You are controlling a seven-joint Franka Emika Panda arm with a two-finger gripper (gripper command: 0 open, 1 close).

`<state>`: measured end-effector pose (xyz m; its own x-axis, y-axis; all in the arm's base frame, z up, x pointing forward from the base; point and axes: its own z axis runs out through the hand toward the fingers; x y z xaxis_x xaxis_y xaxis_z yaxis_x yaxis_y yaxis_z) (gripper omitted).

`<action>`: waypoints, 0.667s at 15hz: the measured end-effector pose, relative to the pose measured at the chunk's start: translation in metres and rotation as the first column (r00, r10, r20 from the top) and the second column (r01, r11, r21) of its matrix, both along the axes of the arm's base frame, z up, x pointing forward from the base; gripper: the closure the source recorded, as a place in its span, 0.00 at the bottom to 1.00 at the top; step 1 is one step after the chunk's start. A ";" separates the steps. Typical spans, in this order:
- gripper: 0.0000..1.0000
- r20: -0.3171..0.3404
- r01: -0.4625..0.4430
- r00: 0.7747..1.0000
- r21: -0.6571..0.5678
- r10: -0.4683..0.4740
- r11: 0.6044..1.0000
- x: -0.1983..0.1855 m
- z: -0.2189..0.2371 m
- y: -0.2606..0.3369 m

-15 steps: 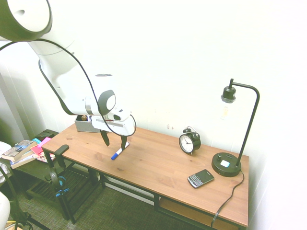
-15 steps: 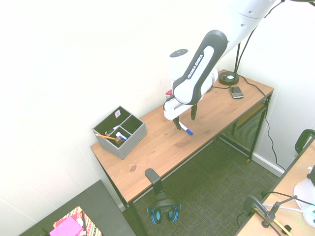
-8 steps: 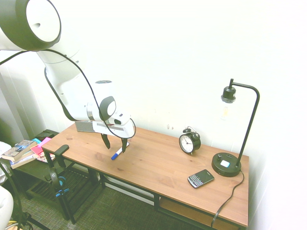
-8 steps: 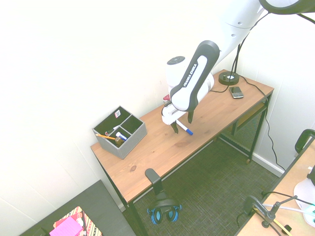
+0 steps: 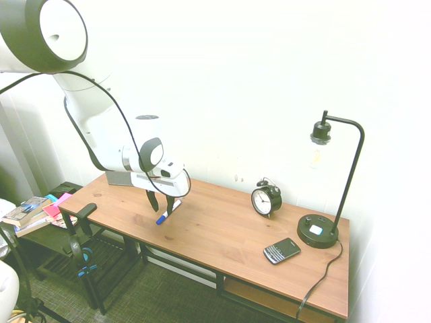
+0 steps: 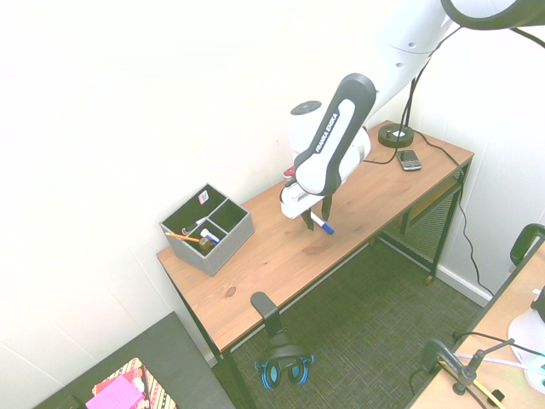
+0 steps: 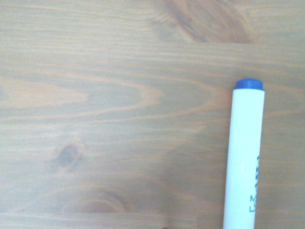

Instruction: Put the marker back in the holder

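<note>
1. The gripper is pointing straight down, its fingers straddling the marker with a gap showing; whether they are touching it cannot be told.
2. The marker is lying flat on the desk, blue cap toward the front edge.
3. The holder is standing well apart at the desk's end, an orange pencil leaning in it.
4. A clock, phone and lamp are occupying the far end.

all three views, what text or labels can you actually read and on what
"FRANKA EMIKA" on the robot arm, running along its dark panel.
Blue print on the marker: cut off at the wrist picture's edge, unreadable.
Alarm clock dial numbers: too small.
Phone keys: too small.
Label in the holder: too small.
</note>
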<state>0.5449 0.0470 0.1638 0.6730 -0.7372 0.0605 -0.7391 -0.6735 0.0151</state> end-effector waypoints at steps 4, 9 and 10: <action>1.00 -0.005 0.009 1.000 0.003 -0.009 1.000 -0.002 -0.006 -0.003; 1.00 -0.007 0.014 1.000 0.014 -0.014 1.000 -0.002 -0.006 -0.004; 1.00 -0.007 0.015 1.000 0.016 -0.015 1.000 -0.002 -0.006 -0.004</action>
<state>0.5433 0.0430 0.1577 0.6619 -0.7483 0.0441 -0.7493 -0.6622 0.0099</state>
